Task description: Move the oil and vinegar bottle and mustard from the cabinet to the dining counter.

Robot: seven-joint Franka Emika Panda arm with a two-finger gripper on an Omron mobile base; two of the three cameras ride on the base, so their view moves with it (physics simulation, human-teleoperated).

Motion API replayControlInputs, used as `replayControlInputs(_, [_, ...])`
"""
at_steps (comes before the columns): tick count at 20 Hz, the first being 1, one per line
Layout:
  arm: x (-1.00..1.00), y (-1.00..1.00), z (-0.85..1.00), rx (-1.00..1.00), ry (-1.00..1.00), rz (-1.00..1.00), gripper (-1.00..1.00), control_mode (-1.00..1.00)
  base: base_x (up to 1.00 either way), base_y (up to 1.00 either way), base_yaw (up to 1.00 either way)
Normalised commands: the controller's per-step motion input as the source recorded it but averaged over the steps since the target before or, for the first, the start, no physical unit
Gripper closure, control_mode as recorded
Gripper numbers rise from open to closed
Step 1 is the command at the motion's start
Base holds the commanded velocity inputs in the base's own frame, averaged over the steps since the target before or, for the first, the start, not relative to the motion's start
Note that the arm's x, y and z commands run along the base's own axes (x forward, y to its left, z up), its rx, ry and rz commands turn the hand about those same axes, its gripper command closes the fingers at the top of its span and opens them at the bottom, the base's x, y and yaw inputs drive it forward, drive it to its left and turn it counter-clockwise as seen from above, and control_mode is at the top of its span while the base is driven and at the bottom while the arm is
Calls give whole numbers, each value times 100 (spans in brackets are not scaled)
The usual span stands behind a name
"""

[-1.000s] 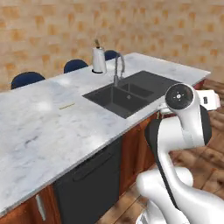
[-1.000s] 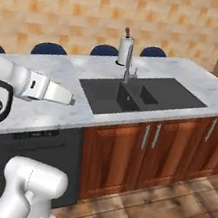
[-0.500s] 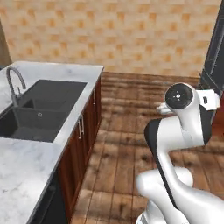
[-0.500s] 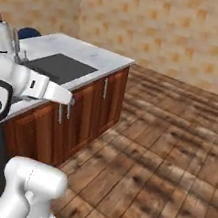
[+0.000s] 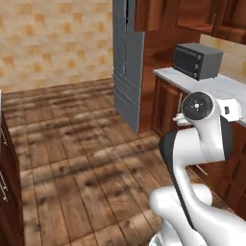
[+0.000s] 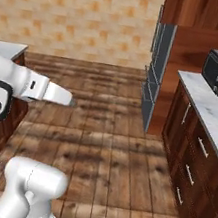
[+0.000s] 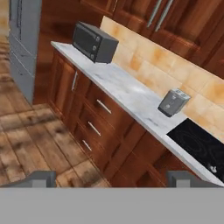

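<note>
Cabinet (image 7: pixel 175 17) doors of reddish-brown wood with silver bar handles hang shut on the wall above the marble worktop (image 7: pixel 127 94), and nothing of what they hold can be seen. Nearest, the gripper (image 7: pixel 111 178) has its fingers spread wide, holding nothing. On the worktop stand a toaster (image 7: pixel 173 102) and, farther along, the toaster oven (image 7: pixel 94 42).
</note>
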Motion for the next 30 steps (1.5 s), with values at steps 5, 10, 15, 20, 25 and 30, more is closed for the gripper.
replayControlInputs(5, [0, 0, 0, 0, 0, 0, -100, 100, 94, 7, -39])
replayControlInputs(10, [0, 0, 0, 0, 0, 0, -100, 100, 100, 23, -16])
replayControlInputs(15, [0, 0, 0, 0, 0, 0, -100, 100, 100, 4, -24])
replayControlInputs(20, [0, 0, 0, 0, 0, 0, -100, 100, 91, 0, -47])
replayControlInputs(25, [0, 0, 0, 0, 0, 0, -100, 100, 72, 0, -57])
replayControlInputs(30, [0, 0, 0, 0, 0, 0, -100, 100, 84, 0, -51])
